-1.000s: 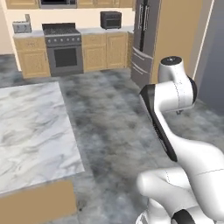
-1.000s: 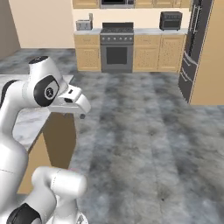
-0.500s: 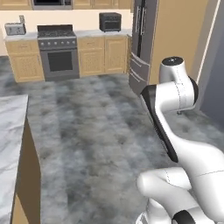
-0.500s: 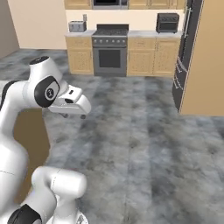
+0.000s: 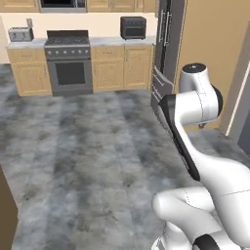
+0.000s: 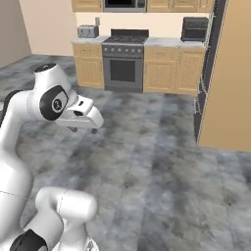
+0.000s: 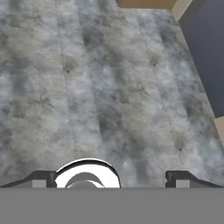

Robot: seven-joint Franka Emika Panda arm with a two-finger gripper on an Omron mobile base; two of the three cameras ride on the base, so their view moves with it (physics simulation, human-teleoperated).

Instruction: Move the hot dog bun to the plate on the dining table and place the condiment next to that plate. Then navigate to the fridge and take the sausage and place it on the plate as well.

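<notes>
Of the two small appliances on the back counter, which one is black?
The black one is the toaster oven, right of the stove, close to the fridge. The other appliance, the toaster left of the stove, is silver.
</notes>
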